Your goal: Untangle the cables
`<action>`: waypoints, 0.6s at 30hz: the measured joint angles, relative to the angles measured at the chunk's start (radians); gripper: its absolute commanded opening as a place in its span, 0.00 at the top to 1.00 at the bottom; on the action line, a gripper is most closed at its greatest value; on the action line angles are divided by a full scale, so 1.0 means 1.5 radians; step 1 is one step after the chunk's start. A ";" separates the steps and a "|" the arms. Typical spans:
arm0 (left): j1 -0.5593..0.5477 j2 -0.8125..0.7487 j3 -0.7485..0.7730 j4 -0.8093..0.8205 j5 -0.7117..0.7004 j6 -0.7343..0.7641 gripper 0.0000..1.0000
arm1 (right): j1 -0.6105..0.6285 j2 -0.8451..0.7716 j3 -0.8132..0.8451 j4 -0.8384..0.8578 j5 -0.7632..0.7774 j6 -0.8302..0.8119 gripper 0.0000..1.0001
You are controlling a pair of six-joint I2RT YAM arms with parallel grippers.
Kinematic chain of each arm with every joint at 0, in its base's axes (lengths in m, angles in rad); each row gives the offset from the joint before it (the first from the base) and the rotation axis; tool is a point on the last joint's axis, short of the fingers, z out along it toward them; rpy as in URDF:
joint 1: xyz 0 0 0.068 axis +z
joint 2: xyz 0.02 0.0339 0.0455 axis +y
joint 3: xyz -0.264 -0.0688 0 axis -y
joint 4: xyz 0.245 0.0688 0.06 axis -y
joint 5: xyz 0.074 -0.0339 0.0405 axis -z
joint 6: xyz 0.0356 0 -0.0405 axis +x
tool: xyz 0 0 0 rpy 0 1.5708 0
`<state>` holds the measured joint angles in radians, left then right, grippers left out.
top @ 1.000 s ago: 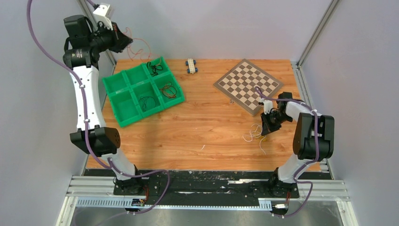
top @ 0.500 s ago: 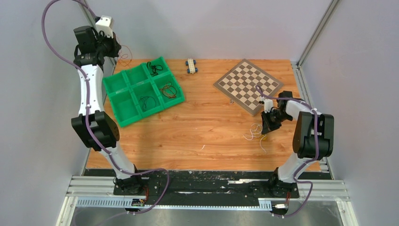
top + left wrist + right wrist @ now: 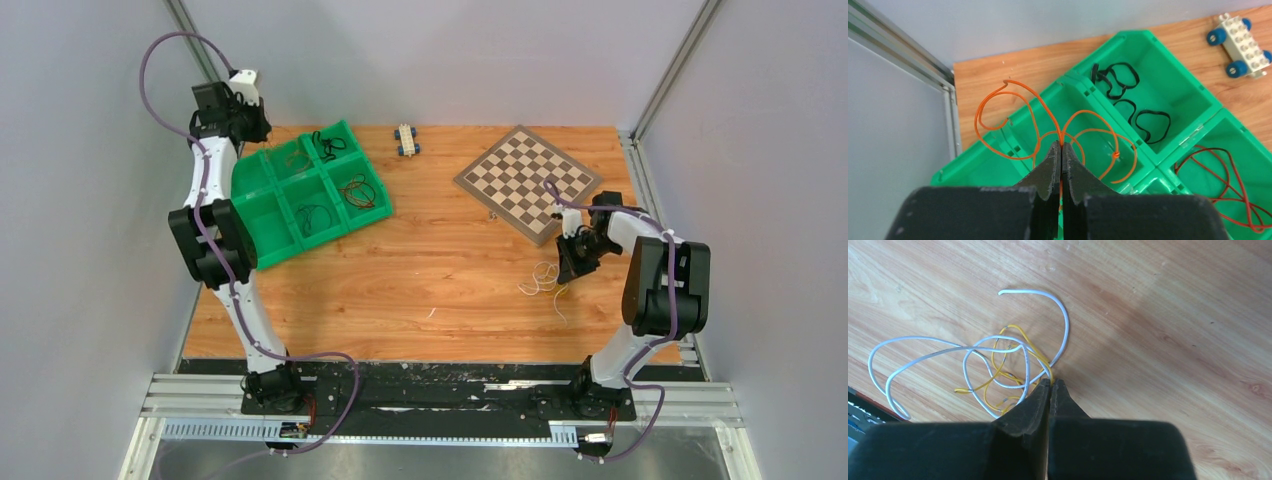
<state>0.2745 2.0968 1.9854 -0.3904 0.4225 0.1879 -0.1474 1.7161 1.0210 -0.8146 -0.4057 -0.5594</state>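
Bright, even, diffuse light with faint soft shadows; sharp focus, nearest fingers (image 3: 1045,175) slightly soft

The top view looks down from behind the arm bases over the whole worktop (image 3: 420,290). Both wrist views sit close inside it: left above the green tray (image 3: 1188,95) at ten o'clock, right over the tangled cables (image 3: 1018,346) at four o'clock.
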 measured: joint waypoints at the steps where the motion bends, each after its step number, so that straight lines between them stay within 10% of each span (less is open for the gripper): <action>1: 0.000 0.009 0.000 0.000 0.000 -0.001 1.00 | 0.000 0.000 0.001 0.000 0.002 0.000 1.00; 18: 0.000 0.049 -0.003 0.043 0.067 -0.060 1.00 | 0.000 0.020 0.043 -0.023 0.001 0.000 1.00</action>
<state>0.2741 2.1700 1.9816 -0.3264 0.5228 0.0982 -0.1474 1.7458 1.0859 -0.8494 -0.4046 -0.5591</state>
